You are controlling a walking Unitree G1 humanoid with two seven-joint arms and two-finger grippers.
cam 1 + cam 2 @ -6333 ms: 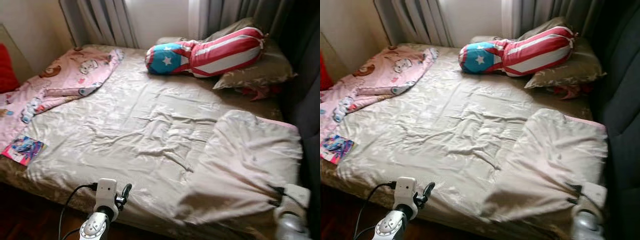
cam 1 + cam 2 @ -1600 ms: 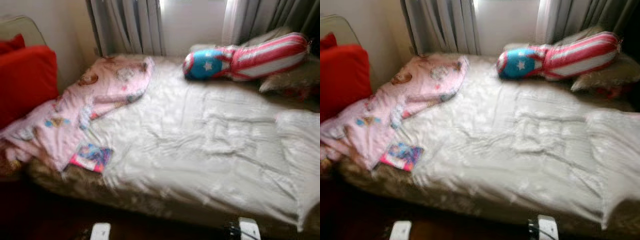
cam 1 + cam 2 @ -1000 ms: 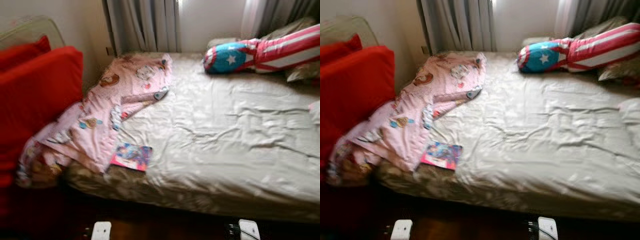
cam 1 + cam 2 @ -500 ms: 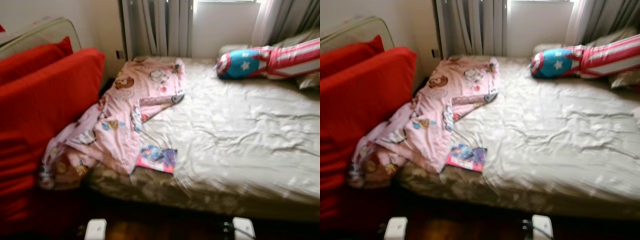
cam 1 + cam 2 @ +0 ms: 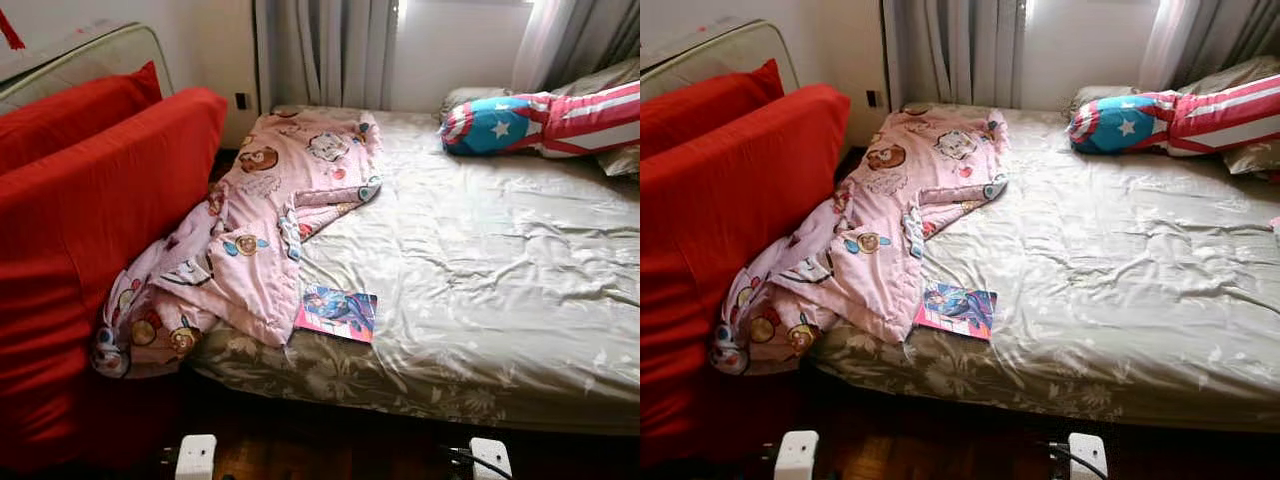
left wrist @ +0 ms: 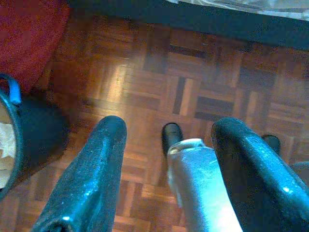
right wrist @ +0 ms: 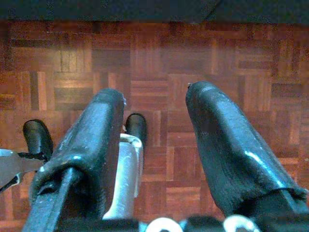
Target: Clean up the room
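A pink cartoon-print blanket [image 5: 270, 220] lies crumpled over the left side of the bed [image 5: 480, 270] and hangs off its near corner. A colourful magazine [image 5: 338, 311] rests on the beige sheet by the blanket's edge. Both arms hang low before the bed, their white wrist blocks [image 5: 195, 457] [image 5: 490, 459] at the bottom edge. In the left wrist view my left gripper [image 6: 169, 124] is open above the parquet floor. The right wrist view has my right gripper [image 7: 155, 94] open too, empty, over the same floor.
Large red cushions [image 5: 90, 230] lean against the bed's left side. A star-and-stripes bolster [image 5: 540, 118] and a beige pillow [image 5: 1252, 155] lie at the head, under grey curtains [image 5: 325, 50]. A dark bin [image 6: 21, 145] with paper in it stands on the floor near my left gripper.
The camera has swung left along the bed, so the red cushions now show and the folded beige cover at the right has left the picture. Both arms have dropped low.
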